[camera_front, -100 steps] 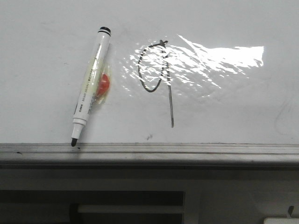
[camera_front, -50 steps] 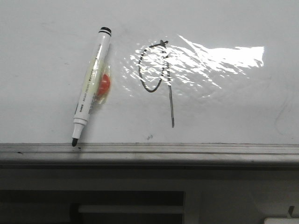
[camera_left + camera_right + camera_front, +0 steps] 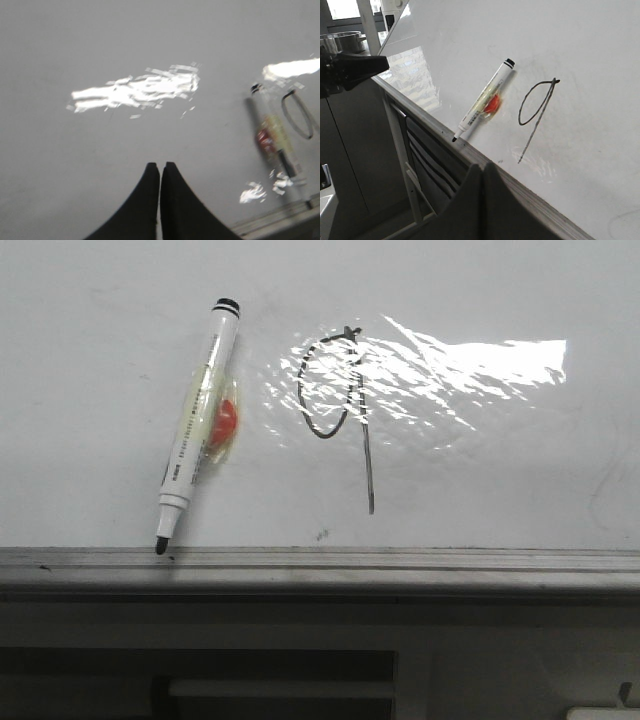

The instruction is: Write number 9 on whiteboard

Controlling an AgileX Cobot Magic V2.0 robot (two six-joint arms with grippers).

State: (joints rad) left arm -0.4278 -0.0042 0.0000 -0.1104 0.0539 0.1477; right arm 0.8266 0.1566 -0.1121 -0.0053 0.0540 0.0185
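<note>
The number 9 (image 3: 340, 410) is drawn in thin black marker on the whiteboard (image 3: 480, 480), an oval loop with a long straight tail. It also shows in the right wrist view (image 3: 536, 112) and partly in the left wrist view (image 3: 298, 112). A white marker pen (image 3: 195, 425) with a black tip and an orange patch lies tilted on the board, tip down on the grey ledge (image 3: 400, 565). My left gripper (image 3: 160, 167) is shut and empty, over bare board away from the pen (image 3: 272, 135). My right gripper (image 3: 482, 167) is shut and empty, by the ledge below the pen (image 3: 485, 102).
Bright glare from wrinkled film (image 3: 450, 370) lies right of the figure. Faint grey smudges (image 3: 605, 490) mark the board's right side. Below the ledge are dark cabinet fronts and a white frame (image 3: 415, 170). The left arm's black fingers (image 3: 357, 67) show at the board's far edge.
</note>
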